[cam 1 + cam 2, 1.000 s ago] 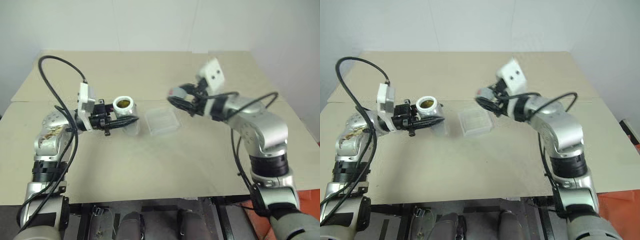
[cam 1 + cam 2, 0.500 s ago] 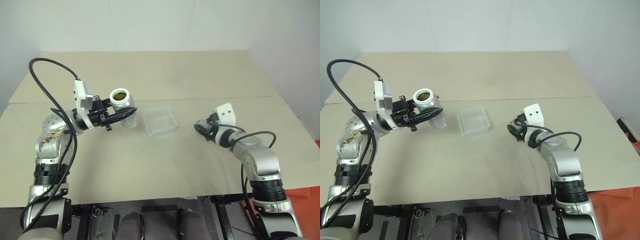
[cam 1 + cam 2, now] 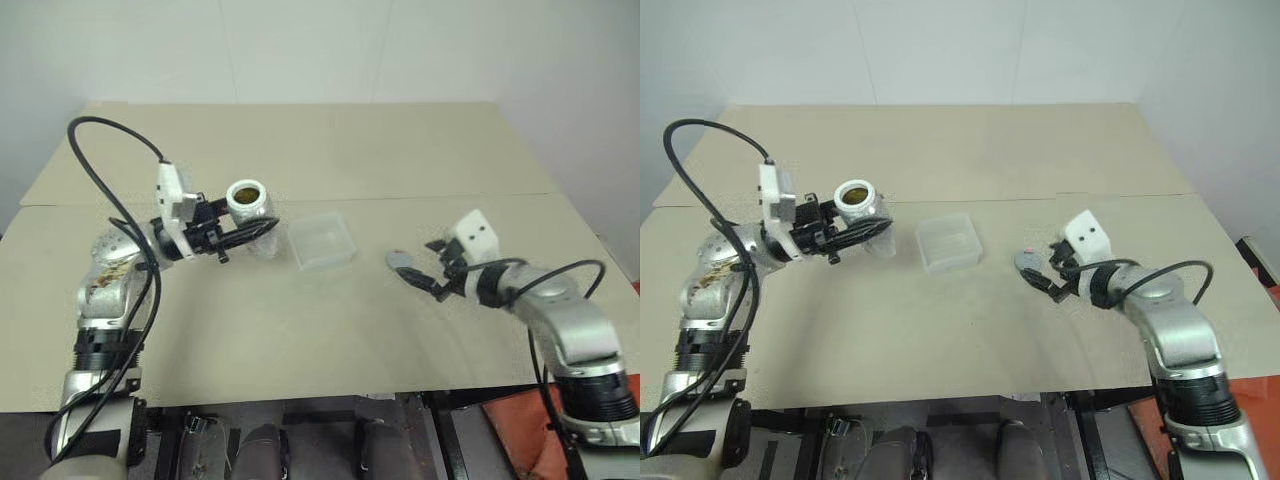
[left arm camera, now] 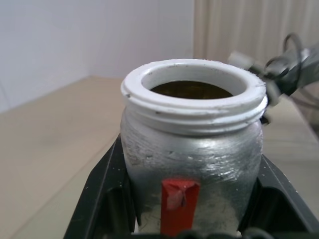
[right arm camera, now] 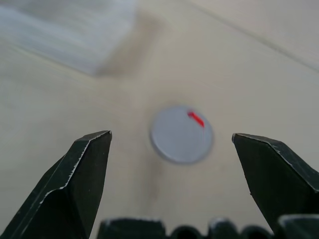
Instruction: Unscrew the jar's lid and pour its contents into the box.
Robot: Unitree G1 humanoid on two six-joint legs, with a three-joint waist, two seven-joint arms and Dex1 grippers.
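Note:
My left gripper [image 3: 258,230] is shut on the silvery jar [image 3: 248,203], holding it above the table to the left of the box [image 3: 322,240]. The jar [image 4: 192,164] is upright, lidless, red stripe toward the wrist camera, and brown contents [image 4: 192,89] show inside its white rim. The clear shallow box sits on the table with nothing visible in it. The grey lid [image 3: 399,260] with a red mark lies flat on the table to the right of the box. My right gripper [image 3: 428,281] stands open just to the right of the lid [image 5: 181,134], not touching it.
A beige table [image 3: 300,340] with a seam across its middle carries everything; its front edge runs close below both arms. A black cable [image 3: 110,150] loops over my left arm. A white wall rises behind the table.
My right gripper came down from beside the box to the table, opened, and let go of the lid, which now lies on the table. It then drew back to the right.

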